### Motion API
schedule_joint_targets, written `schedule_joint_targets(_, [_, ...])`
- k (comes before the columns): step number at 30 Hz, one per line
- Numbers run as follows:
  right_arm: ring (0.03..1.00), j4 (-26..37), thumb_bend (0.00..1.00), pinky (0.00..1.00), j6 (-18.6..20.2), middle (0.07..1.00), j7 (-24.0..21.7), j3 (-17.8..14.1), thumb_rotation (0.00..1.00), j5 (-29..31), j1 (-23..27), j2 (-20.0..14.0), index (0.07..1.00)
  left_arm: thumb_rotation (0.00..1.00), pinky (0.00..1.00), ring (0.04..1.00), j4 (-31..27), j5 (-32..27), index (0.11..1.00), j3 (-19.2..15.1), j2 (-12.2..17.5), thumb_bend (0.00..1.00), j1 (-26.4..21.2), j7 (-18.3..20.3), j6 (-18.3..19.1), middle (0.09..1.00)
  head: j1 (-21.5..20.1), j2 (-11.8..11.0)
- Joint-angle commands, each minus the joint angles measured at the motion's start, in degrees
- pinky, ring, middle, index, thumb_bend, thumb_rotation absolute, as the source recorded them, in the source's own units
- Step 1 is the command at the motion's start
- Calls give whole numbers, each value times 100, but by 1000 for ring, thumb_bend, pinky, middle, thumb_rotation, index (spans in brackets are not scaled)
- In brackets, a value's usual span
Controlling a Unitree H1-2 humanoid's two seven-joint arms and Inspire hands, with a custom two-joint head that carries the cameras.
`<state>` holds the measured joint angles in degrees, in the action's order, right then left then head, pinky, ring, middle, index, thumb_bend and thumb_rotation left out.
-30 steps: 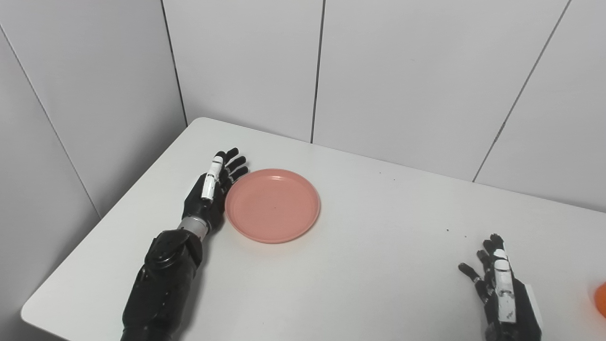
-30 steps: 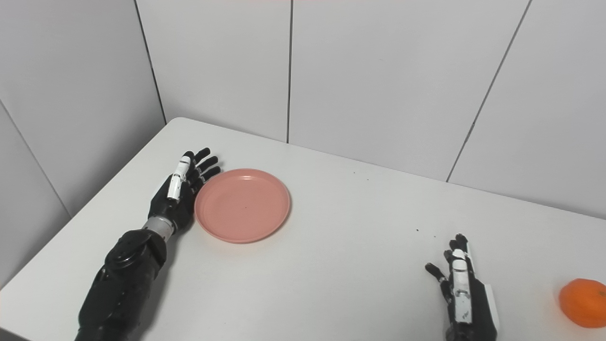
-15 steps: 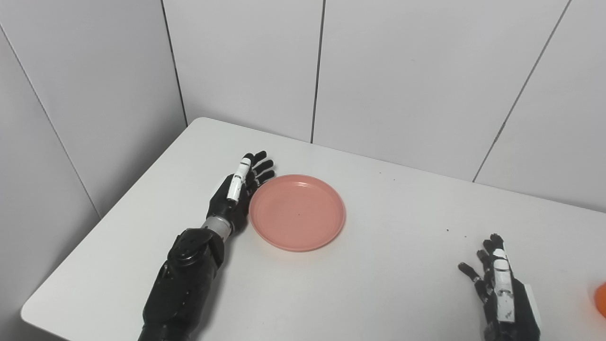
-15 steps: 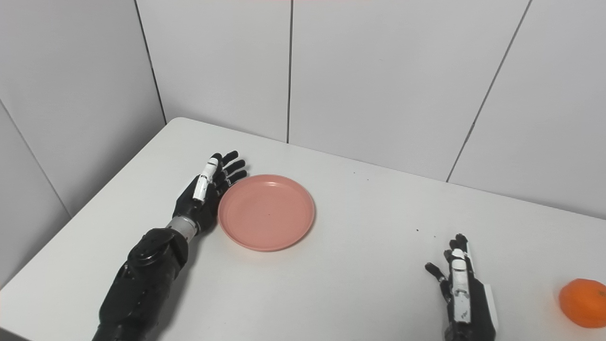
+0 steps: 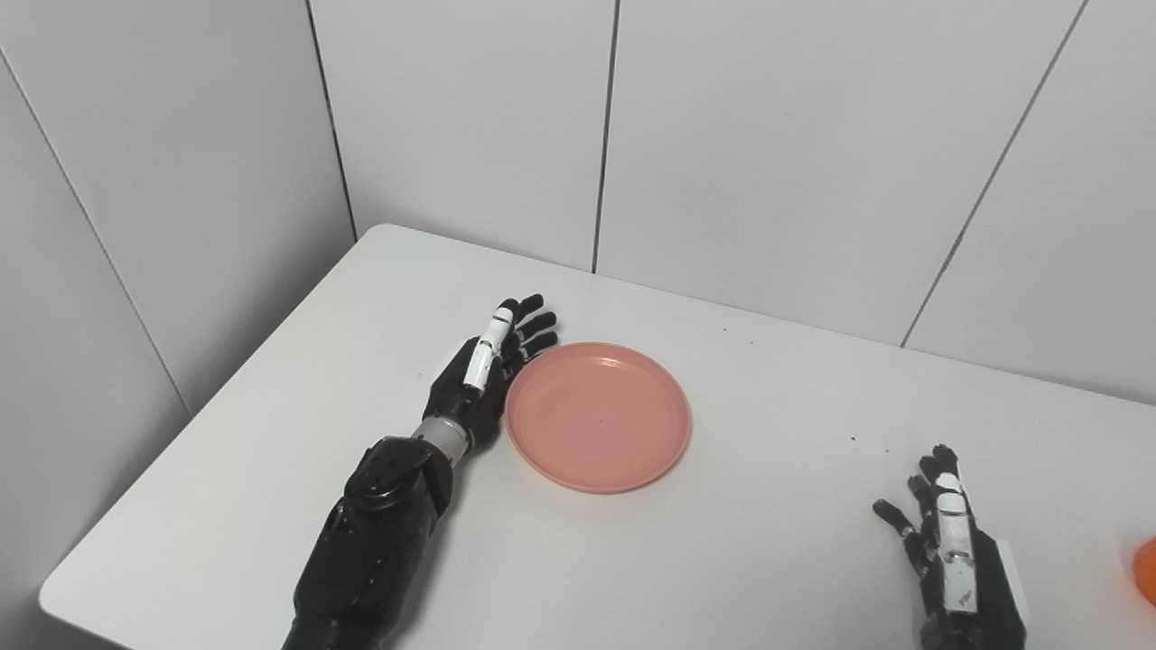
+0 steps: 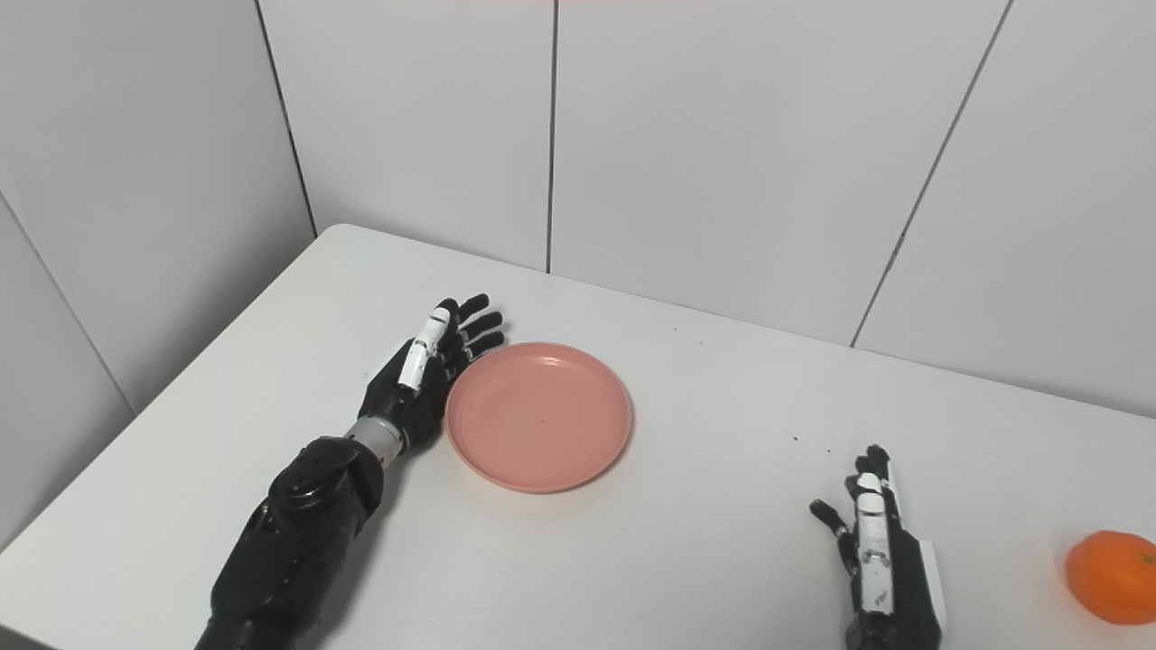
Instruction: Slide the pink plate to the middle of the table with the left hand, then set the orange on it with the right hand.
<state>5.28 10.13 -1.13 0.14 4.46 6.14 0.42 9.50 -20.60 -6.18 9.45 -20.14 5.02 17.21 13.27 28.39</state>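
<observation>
The pink plate (image 5: 599, 417) lies flat on the white table (image 5: 741, 560), left of the middle. My left hand (image 5: 483, 375) is open, fingers straight, its palm side pressed against the plate's left rim. My right hand (image 6: 874, 560) rests open near the front edge at the right, fingers spread and holding nothing. The orange (image 6: 1111, 578) sits on the table to the right of that hand, about a hand's width away; the left eye view shows only its edge, the orange (image 5: 1147, 572).
Grey panelled walls stand behind the table and along its left side. A few dark specks (image 5: 853, 441) mark the tabletop between the plate and the right hand.
My left hand has pushed the pink plate to the right and slightly toward me across the table. The right hand and the orange have stayed put.
</observation>
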Motion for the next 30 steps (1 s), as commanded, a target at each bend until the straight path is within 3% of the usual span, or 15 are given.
schedule_joint_targets(1, [999, 76, 203, 1000, 31, 1000, 23, 14, 1000, -30, 78, 43, 1000, 1000, 909, 906, -2, 69, 889, 104, -77, 358, -92, 71, 266, 902, -38, 17])
schedule_joint_targets(20, [998, 253, 216, 1000, 279, 1000, 67, 96, 1000, -78, 78, 163, 1000, 1000, 899, 901, -85, 618, 890, 611, -296, 359, -82, 168, 155, 906, -407, 212])
schedule_joint_targets(30, [992, 267, 224, 1000, 302, 1000, 160, 128, 1000, -167, 81, 248, 1000, 1000, 884, 895, -210, 696, 884, 783, -572, 354, -7, 116, 299, 897, -599, 272])
